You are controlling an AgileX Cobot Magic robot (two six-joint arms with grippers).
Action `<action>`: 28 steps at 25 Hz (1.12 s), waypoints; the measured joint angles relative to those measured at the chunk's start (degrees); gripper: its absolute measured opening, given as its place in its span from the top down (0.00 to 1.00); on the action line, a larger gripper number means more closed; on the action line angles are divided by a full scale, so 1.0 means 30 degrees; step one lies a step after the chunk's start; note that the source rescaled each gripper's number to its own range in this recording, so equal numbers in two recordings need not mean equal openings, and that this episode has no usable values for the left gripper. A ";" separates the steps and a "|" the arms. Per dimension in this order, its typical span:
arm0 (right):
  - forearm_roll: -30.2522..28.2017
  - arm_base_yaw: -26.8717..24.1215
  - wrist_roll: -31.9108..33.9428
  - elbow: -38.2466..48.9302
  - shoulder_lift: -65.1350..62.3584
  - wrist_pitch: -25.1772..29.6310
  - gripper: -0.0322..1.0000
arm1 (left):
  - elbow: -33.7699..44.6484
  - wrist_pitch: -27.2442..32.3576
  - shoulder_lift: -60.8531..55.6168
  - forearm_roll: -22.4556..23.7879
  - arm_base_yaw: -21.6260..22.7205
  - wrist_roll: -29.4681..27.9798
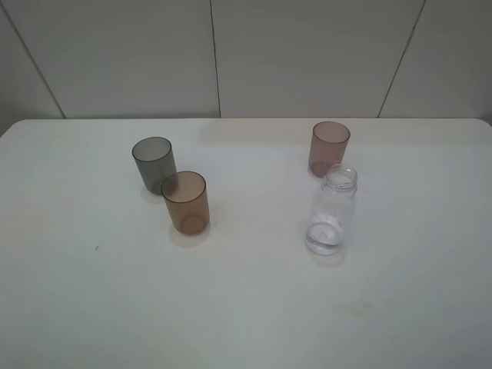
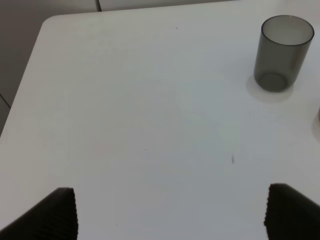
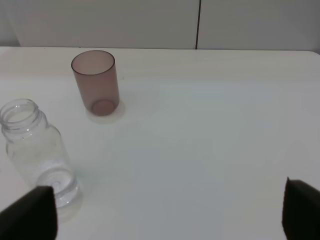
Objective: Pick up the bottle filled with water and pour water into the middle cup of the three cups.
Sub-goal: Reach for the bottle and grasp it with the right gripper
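Note:
The clear capless bottle (image 1: 332, 210) stands upright on the white table (image 1: 246, 307), right of centre, with a little water (image 1: 324, 237) at its bottom. It also shows in the right wrist view (image 3: 37, 152). The amber-brown middle cup (image 1: 186, 202) stands left of centre. The smoky grey cup (image 1: 153, 164) is just behind it and shows in the left wrist view (image 2: 281, 52). The mauve-pink cup (image 1: 329, 147) stands behind the bottle and shows in the right wrist view (image 3: 96, 82). My left gripper (image 2: 170, 212) and right gripper (image 3: 170, 215) are open and empty; neither shows in the exterior view.
A grey panelled wall (image 1: 246, 54) runs behind the table's far edge. The table's rounded far-left corner (image 2: 47, 22) shows in the left wrist view. A small dark speck (image 1: 96, 247) lies on the table at the left.

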 joint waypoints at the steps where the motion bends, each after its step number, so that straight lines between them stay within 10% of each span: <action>1: 0.0000 0.0000 0.0000 0.0000 0.0000 0.0000 0.08 | 0.0000 0.0000 0.0000 0.0000 0.0000 0.0000; 28: 0.0000 0.0000 0.0000 0.0000 0.0000 0.0000 0.08 | 0.0000 0.0000 0.0000 0.0000 0.0000 0.0000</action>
